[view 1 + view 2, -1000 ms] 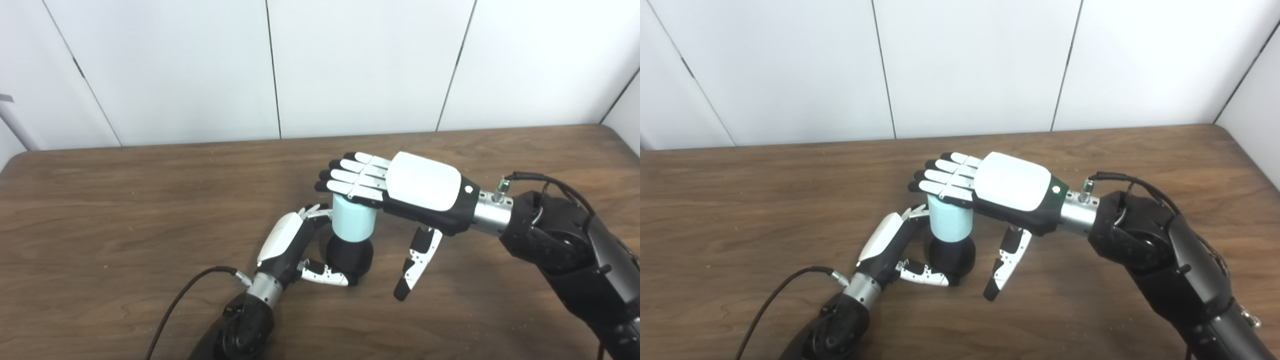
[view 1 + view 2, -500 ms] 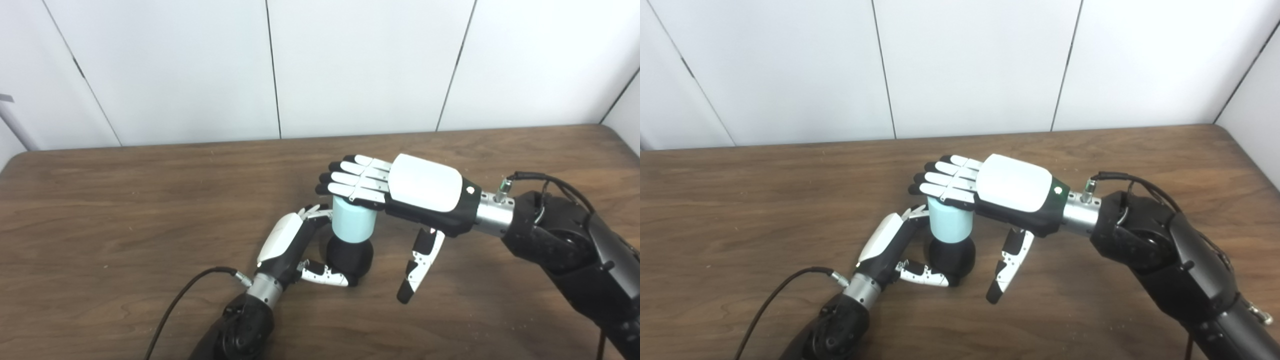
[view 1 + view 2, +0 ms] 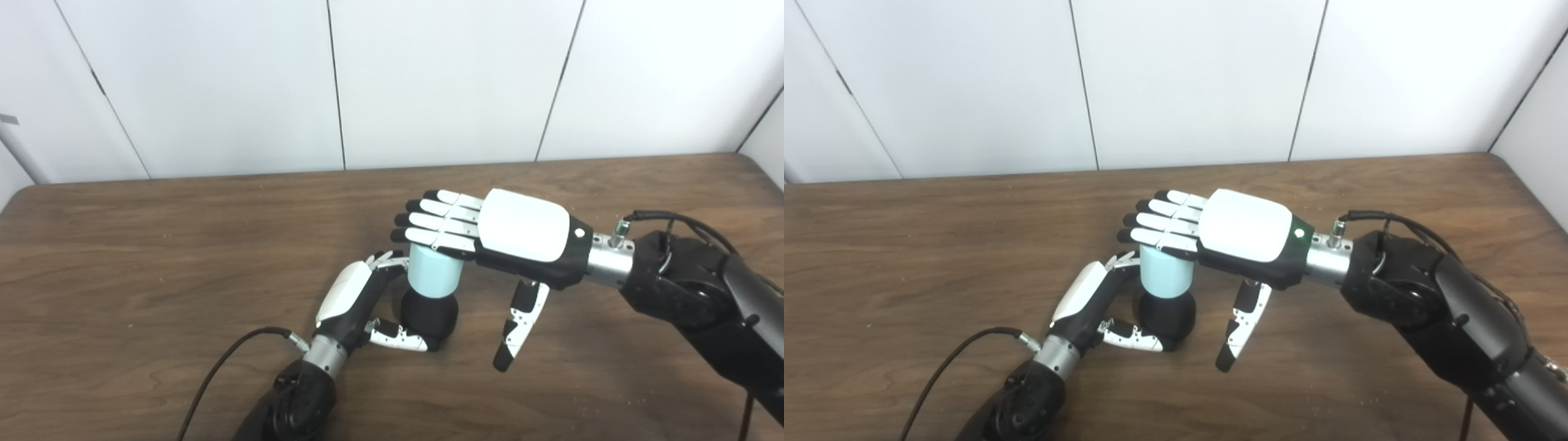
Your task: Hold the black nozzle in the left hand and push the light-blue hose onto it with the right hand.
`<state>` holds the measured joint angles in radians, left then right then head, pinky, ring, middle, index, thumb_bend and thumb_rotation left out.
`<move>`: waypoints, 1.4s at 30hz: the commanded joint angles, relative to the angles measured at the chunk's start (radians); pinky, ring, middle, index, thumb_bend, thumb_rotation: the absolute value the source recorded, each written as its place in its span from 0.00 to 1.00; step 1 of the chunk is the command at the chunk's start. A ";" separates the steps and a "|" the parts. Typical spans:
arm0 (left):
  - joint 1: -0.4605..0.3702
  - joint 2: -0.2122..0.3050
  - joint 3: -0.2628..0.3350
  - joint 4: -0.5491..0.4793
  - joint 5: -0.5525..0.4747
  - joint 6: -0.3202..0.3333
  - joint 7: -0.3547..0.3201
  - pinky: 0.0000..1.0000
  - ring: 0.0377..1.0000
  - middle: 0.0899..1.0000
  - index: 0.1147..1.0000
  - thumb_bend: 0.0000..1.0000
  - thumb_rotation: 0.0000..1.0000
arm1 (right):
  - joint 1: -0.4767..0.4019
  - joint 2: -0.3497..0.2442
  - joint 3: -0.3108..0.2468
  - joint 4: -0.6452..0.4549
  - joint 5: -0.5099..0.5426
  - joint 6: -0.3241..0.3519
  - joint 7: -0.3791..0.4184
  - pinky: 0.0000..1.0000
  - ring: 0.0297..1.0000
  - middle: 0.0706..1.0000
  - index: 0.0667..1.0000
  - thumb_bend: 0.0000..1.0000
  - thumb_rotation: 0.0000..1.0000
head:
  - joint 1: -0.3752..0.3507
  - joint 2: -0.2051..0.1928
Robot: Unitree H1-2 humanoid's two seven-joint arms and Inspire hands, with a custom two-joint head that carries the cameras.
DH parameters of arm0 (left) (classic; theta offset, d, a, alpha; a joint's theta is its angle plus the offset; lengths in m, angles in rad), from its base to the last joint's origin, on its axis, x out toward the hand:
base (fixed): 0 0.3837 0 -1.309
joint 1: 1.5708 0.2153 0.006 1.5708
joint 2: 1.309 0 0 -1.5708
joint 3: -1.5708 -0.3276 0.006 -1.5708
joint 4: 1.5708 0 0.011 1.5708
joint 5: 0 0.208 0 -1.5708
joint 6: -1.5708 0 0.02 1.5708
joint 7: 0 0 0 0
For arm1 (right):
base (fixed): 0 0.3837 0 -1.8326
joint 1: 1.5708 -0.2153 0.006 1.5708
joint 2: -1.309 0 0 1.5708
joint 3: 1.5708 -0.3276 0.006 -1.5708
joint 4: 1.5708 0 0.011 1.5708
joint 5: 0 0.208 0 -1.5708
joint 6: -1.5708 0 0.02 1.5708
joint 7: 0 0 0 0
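Change: right hand has drifted slightly right and a touch lower versus a second ago; its arm sits lower in view; left hand, nozzle and hose look unmoved.
Left hand: left hand is wrapped round the black nozzle, thumb curled across the front low down, fingers reaching up behind, near the hose's lower edge; gripping the nozzle.
Black nozzle: rounded black body standing upright on the tabletop, centre of the scene, just right of the left palm.
Light-blue hose: short light-blue hose piece, cylinder shape, upright, seated on top of the nozzle; its bottom rim meets the black body.
Right hand: palm down, flat, fingers straight and together, lying over the top end of the hose; looks like contact at the fingers' underside, cannot tell for sure. Thumb hangs down, right of the nozzle, apart from it. Not gripping anything, fingers extended.
Right arm: comes in from the lower right, black sleeve, silver wrist, cable looped on top.
Left arm: comes in from the bottom edge, black cable trailing off to the lower left over the tabletop.
Tabletop: dark brown wood grain; white panelled wall behind.
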<state>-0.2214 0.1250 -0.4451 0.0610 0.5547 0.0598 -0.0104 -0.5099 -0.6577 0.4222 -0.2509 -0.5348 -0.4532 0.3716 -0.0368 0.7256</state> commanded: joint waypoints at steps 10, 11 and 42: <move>0.036 0.021 -0.014 0.022 0.042 0.053 -0.045 1.00 0.93 0.79 0.42 0.52 0.07 | -0.016 -0.034 0.032 -0.032 -0.036 -0.016 0.005 1.00 1.00 1.00 1.00 0.98 0.70 | -0.001 0.003; 0.035 0.021 -0.013 0.023 0.042 0.052 -0.044 1.00 0.93 0.79 0.42 0.52 0.07 | -0.018 -0.034 0.036 -0.033 -0.037 -0.016 0.004 1.00 1.00 1.00 1.00 0.98 0.70 | -0.001 0.003; 0.038 0.022 -0.012 0.020 0.041 0.051 -0.045 1.00 0.93 0.78 0.42 0.52 0.07 | -0.032 -0.069 0.123 -0.021 -0.044 -0.017 -0.064 1.00 1.00 1.00 1.00 0.98 0.71 | 0.000 0.012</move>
<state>-0.2170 0.1269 -0.4440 0.0549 0.5547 0.0602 -0.0107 -0.5389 -0.7102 0.5179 -0.2689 -0.5793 -0.4467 0.2874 -0.0368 0.7363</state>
